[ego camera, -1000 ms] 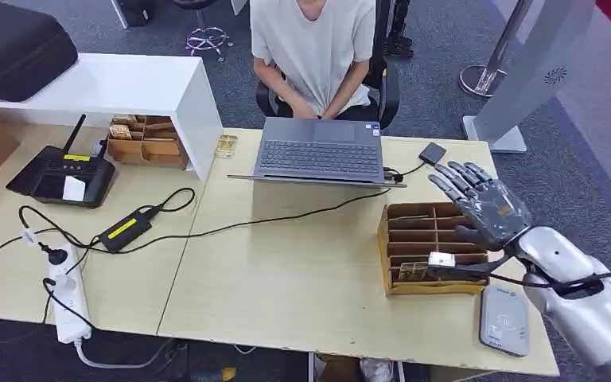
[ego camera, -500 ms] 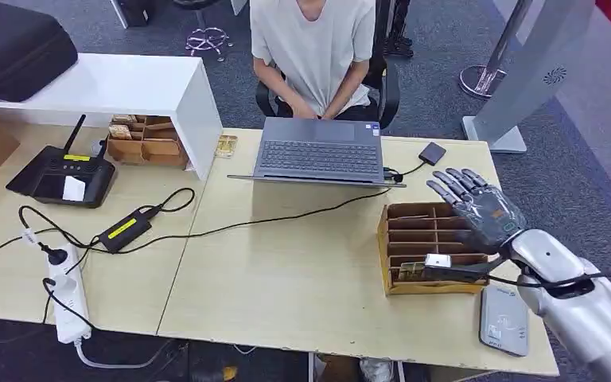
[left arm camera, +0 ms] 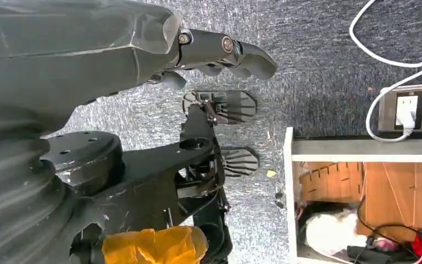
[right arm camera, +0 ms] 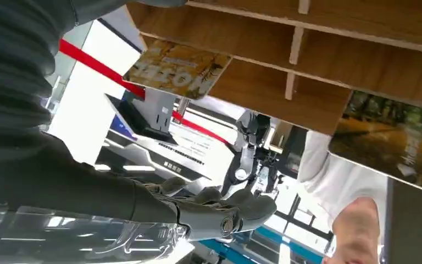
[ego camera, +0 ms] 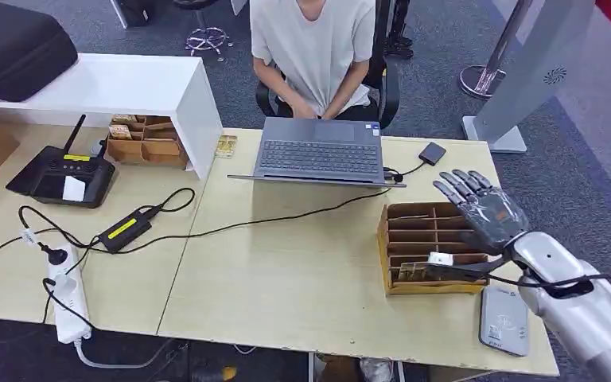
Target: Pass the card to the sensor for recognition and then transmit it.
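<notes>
The right hand (ego camera: pixel 485 211) is held open, fingers spread, above the wooden card box (ego camera: pixel 422 247); the card reader (ego camera: pixel 503 320) lies just beside it on the table (ego camera: pixel 286 270).

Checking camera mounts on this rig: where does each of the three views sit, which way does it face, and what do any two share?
Head view: high on the body, looking forward and down at the table, laptop and wooden card box; the right hand is over the box.
Left wrist view: behind the left hand, facing down at carpet and a wall socket; dark body parts show.
Right wrist view: behind the right hand, looking past the wooden card box with picture cards.
Shared: head and right wrist views both show the box and right hand.
</notes>
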